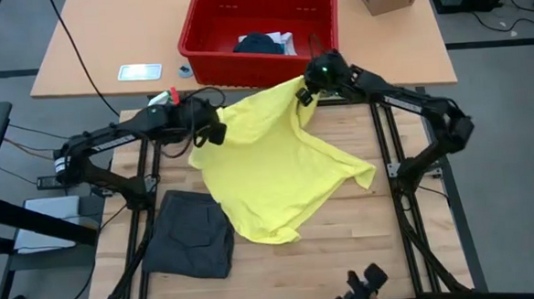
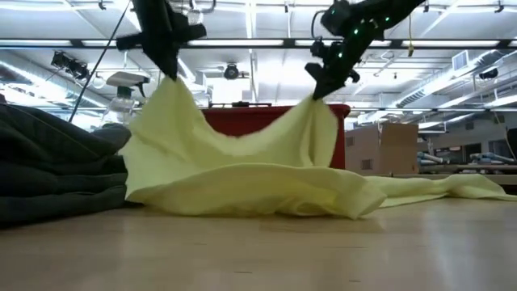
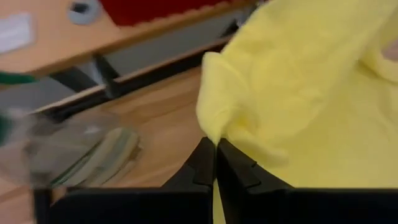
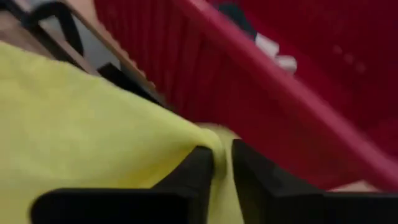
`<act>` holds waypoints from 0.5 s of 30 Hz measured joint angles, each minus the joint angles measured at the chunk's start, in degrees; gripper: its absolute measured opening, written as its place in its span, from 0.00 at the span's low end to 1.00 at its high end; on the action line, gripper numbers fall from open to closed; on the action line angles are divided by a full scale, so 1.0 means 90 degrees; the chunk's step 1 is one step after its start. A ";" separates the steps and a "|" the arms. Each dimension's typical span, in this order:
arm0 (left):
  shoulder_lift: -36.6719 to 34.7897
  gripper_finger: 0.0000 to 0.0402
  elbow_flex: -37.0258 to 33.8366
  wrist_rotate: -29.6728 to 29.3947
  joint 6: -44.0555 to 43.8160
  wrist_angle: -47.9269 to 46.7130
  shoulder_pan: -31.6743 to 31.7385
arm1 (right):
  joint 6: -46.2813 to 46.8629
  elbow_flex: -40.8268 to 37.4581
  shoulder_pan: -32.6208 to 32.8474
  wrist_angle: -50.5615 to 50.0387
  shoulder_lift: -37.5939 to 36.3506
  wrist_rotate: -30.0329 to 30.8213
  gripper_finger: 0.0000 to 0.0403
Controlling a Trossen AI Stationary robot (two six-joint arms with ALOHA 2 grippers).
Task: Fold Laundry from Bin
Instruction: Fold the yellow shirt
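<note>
Folding looks partly done, judging by how things lie. Nearest the front edge of the table, the dark grey garment (image 1: 193, 234) lies in a compact folded stack, touching the near left corner of the yellow garment (image 1: 282, 172). That yellow piece is the one in hand: most of it is spread on the wooden table (image 1: 346, 255), rumpled and lopsided, with one sleeve trailing away to the right of its body, while its far edge is lifted into two peaks with a sag between them. The left gripper (image 3: 216, 149) is clamped tight on the left peak. The right gripper (image 4: 222, 163) is at the right peak, its fingers parted by a narrow gap with the cloth edge lying in it; whether it grips or is letting go I cannot tell. Beyond the yellow garment stands the red bin (image 1: 206, 29), with a dark piece (image 1: 258, 44) and something white (image 1: 284, 40) inside, not yet folded.
</note>
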 joint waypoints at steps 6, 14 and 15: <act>0.0012 0.03 -0.0803 0.0581 0.0622 0.0564 0.0575 | 0.1220 0.0038 0.0095 -0.0757 0.0129 -0.0609 0.35; 0.0009 0.03 -0.1354 0.1117 0.1286 0.0492 0.1234 | 0.2130 -0.0139 0.0475 -0.1568 0.0170 -0.3226 0.42; 0.0007 0.03 -0.1398 0.1255 0.1282 0.0482 0.1283 | 0.2256 -0.0234 0.0569 -0.1588 0.0204 -0.3411 0.41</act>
